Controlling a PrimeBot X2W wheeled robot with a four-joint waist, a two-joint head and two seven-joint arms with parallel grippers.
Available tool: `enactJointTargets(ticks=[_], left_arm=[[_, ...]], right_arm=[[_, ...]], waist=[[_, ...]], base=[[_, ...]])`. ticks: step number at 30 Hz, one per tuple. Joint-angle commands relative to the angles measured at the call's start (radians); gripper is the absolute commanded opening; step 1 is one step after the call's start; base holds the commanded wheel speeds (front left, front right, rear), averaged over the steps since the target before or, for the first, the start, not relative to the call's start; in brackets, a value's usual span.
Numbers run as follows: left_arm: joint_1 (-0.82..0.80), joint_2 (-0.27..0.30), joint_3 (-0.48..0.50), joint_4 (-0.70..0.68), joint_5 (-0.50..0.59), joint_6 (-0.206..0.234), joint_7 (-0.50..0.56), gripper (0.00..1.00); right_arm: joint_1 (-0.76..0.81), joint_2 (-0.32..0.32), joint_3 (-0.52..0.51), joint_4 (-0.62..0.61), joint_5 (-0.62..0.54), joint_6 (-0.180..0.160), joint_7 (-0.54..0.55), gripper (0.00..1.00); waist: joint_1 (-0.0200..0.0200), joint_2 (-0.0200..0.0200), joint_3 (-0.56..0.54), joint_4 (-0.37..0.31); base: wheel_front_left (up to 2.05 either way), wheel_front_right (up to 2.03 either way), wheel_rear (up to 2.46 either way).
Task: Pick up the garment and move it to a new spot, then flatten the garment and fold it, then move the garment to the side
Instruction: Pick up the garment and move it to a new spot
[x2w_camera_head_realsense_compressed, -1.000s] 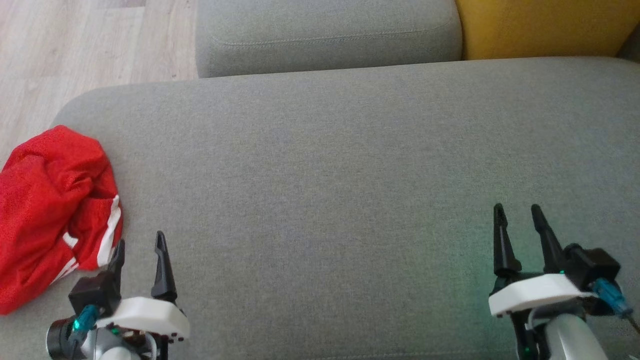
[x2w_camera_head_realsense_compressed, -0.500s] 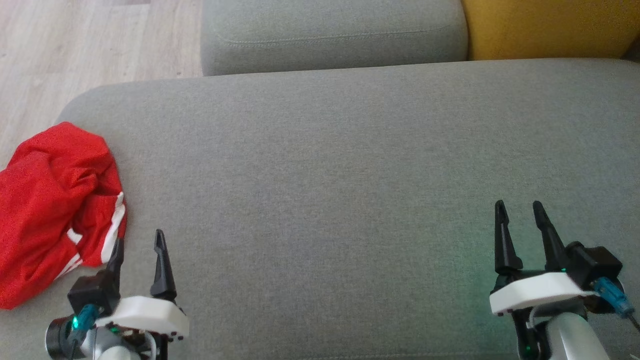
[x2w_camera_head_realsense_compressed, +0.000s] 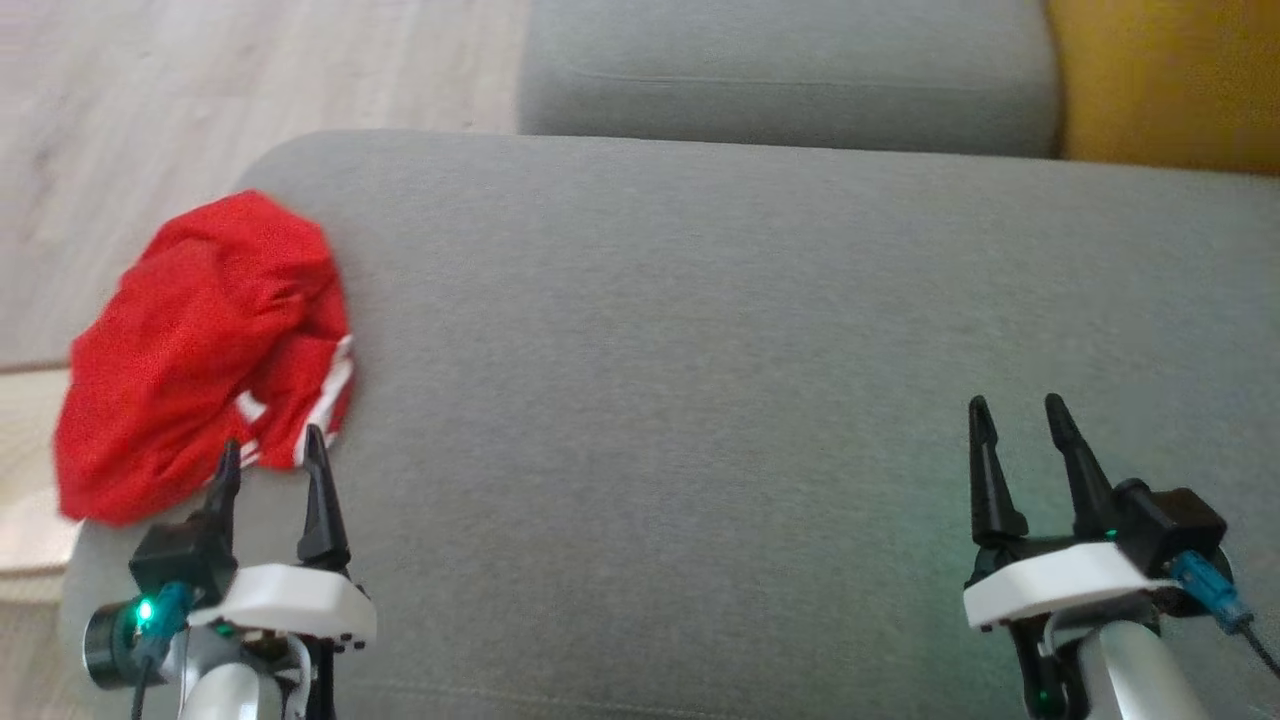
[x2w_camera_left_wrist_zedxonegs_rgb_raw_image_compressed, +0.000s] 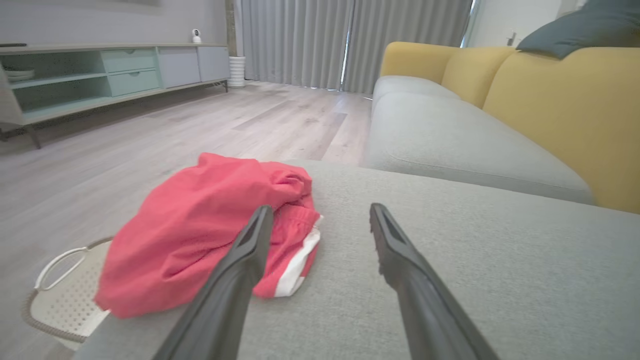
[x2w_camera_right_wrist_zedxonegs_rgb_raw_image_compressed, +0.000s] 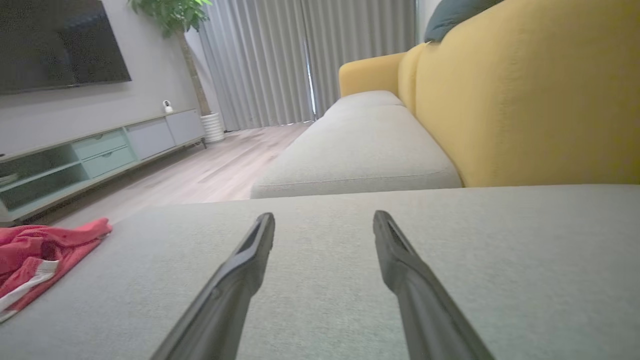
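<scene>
Grey sofa cushion (x2w_camera_head_realsense_compressed: 700, 350) | red garment (x2w_camera_head_realsense_compressed: 200, 340) bunched at left edge, overhanging white basket (x2w_camera_left_wrist_zedxonegs_rgb_raw_image_compressed: 62, 300), contents unclear | left gripper (x2w_camera_head_realsense_compressed: 272, 440), right gripper (x2w_camera_head_realsense_compressed: 1016, 402) both wide

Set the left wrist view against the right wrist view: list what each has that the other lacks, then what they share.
Left wrist view: the open left gripper aimed at the garment's edge, and a white basket on the floor next to it.
Right wrist view: the open right gripper over bare cushion, a TV and a plant.
Both: the red garment, grey cushion, yellow backrest, cabinet and curtains.
</scene>
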Motion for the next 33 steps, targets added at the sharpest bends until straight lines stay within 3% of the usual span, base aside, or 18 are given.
enactJointTargets(ticks=[1, 13, 20, 33], left_arm=[[-0.047, 0.017, 0.03, -0.04, 0.005, 0.003, -0.012, 1.0], [-0.037, 0.017, 0.053, -0.037, 0.003, -0.001, -0.012, 1.0], [-0.025, 0.017, 0.078, -0.017, 0.002, 0.001, -0.012, 1.0], [0.007, 0.017, 0.124, -0.034, -0.024, 0.012, -0.012, 1.0]], right_arm=[[-0.032, -0.008, 0.028, -0.038, 0.007, 0.008, -0.011, 1.0], [-0.03, -0.008, 0.053, -0.043, 0.025, 0.008, -0.011, 1.0], [-0.038, -0.008, 0.074, -0.039, 0.026, 0.008, -0.011, 1.0], [-0.06, -0.008, 0.106, -0.025, 0.004, 0.008, -0.011, 1.0]], waist=[[0.0, 0.0, -0.004, 0.059], [0.0, 0.0, 0.002, 0.287], [0.0, 0.0, 0.01, 0.382], [0.0, 0.0, 0.032, 0.41]], base=[[0.0, 0.0, 0.0], [0.0, 0.0, 0.0], [0.0, 0.0, 0.0], [0.0, 0.0, 0.0]])
